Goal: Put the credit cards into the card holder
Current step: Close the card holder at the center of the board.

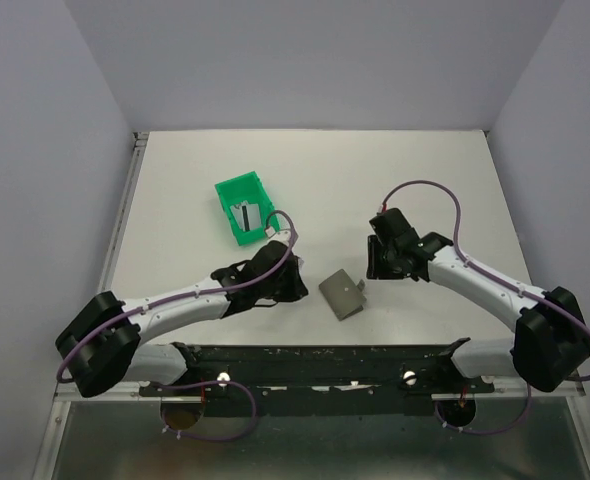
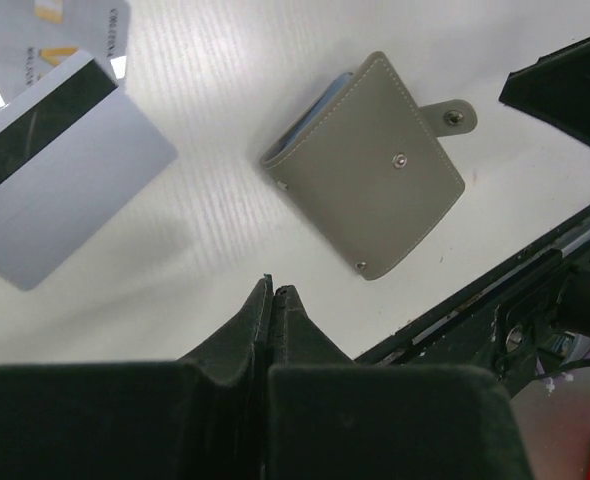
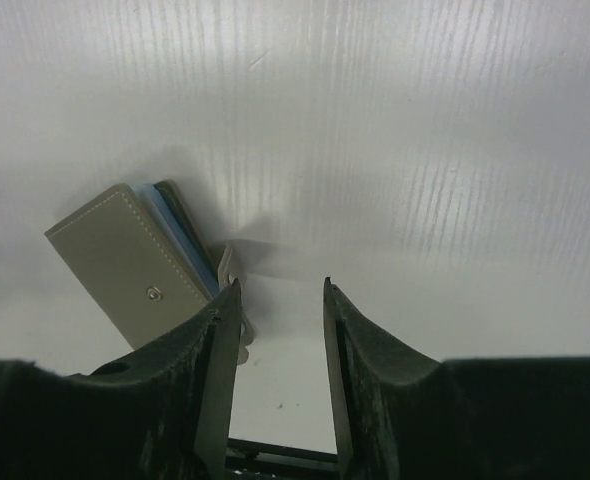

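The grey-brown card holder [image 1: 343, 293] lies folded on the table between my two grippers, its snap tab [image 2: 453, 116] undone and sticking out. In the left wrist view a whitish credit card [image 2: 65, 185] with a dark stripe lies flat to the left of the holder [image 2: 370, 165], and a second card [image 2: 83, 25] shows at the top edge. My left gripper [image 2: 275, 290] is shut with nothing in it. My right gripper [image 3: 280, 290] is open and empty beside the holder [image 3: 125, 262], its left finger close to the tab [image 3: 227, 272].
A green plastic bin [image 1: 237, 192] stands behind the left gripper with one more striped card [image 1: 245, 218] inside. The black base rail [image 1: 315, 360] runs along the near edge of the table. White walls close off the table at the back and sides.
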Robot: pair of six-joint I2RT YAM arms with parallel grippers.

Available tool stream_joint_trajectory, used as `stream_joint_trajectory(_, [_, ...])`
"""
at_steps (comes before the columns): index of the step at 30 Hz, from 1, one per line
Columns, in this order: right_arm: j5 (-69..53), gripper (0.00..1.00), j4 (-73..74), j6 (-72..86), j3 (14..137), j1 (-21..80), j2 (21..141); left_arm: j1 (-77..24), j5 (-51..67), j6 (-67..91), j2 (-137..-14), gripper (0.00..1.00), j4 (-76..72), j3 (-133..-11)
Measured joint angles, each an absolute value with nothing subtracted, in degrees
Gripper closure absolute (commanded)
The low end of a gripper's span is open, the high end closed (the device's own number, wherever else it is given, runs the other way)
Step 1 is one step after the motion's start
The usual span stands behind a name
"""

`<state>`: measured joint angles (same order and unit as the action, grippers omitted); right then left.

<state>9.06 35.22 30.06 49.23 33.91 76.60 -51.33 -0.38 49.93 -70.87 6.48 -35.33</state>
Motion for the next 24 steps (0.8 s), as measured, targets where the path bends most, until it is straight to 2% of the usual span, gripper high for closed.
stream_joint_trajectory(11, [3.31,0.61,29.89,29.89,44.82,33.39,74.37,-51.33,5.3,44.95,-86.78,1.0,0.4,-47.83])
stream_joint_trajectory(17, [0.25,0.63,26.98,29.91,44.29,31.4,75.13,-51.33,9.06,44.58,-91.48,1.0,-3.27,-49.17])
stream_joint_trajectory(24, [-3.11,0.62,25.02,29.89,43.51,30.0,77.23,-51.33,11.07,44.86,-93.67,1.0,-5.06,-49.12])
